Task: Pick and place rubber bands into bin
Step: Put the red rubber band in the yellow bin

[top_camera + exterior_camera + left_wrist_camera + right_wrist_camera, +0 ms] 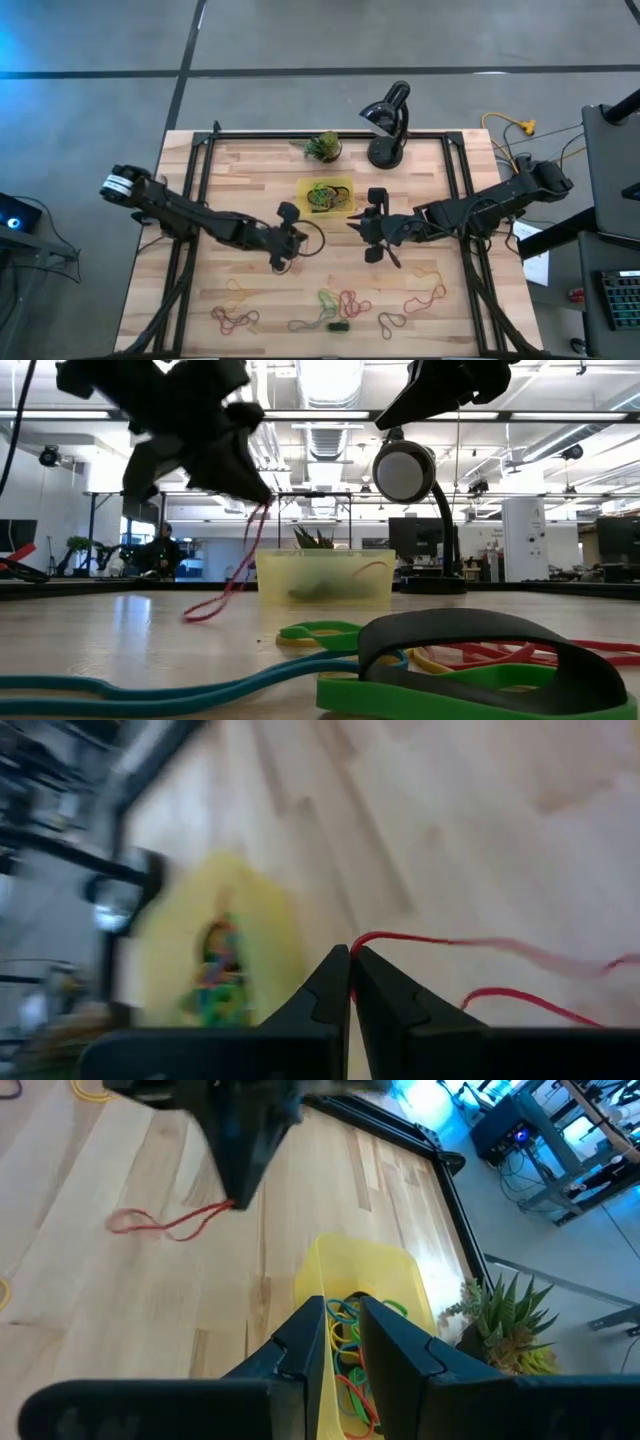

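Item: red rubber band (470,945), pinched in the left gripper (351,960), fingers pressed together on it; lifted near mid-bench, its tail trailing onto the wood.
Destination: yellow bin (327,196), toward the bench's far edge, bands already inside.
Right gripper (345,1320): slightly parted, nothing seen held, poised well above the bin's height.
Risks: the trailing loop may be snagged on the rim or dropped short; the two grippers may be brought into contact; the light bin may be nudged.
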`<state>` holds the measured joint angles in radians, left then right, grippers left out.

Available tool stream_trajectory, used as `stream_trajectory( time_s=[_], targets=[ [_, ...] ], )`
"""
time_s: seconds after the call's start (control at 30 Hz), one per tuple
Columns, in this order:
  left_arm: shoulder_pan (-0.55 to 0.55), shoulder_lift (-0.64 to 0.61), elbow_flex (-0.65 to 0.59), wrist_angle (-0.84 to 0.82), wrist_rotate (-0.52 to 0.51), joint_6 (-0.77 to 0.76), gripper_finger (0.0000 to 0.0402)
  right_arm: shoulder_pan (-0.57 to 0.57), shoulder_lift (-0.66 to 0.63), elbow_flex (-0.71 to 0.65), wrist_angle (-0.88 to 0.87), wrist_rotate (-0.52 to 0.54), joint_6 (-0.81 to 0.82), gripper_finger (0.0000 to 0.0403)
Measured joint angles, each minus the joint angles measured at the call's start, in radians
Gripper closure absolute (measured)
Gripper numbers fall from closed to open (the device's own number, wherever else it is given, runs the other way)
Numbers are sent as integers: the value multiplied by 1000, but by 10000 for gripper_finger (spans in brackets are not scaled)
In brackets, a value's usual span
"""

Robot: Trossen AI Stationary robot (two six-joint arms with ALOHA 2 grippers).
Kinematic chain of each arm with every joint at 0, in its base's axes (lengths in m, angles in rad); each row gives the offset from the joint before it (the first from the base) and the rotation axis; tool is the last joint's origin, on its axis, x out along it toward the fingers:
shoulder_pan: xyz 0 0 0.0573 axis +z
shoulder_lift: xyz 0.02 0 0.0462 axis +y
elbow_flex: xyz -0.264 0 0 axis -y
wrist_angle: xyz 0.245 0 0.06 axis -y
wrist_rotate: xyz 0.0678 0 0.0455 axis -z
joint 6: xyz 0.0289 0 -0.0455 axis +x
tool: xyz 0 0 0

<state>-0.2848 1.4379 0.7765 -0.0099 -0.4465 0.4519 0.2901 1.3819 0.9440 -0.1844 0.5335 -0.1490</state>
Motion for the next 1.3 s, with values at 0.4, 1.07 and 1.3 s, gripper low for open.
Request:
stream_trajectory(
  time_s=[0.4, 1.07, 1.3],
  targets=[
    [125, -134, 2, 118, -68, 189, 401, 0, 0, 0, -2, 0, 0, 344],
    [497, -44, 5, 271, 285, 181, 402, 0, 0, -2, -21, 0, 5, 346],
    [500, 54, 8, 284, 288, 161, 401, 0, 0, -2, -22, 0, 11, 346]
  ],
)
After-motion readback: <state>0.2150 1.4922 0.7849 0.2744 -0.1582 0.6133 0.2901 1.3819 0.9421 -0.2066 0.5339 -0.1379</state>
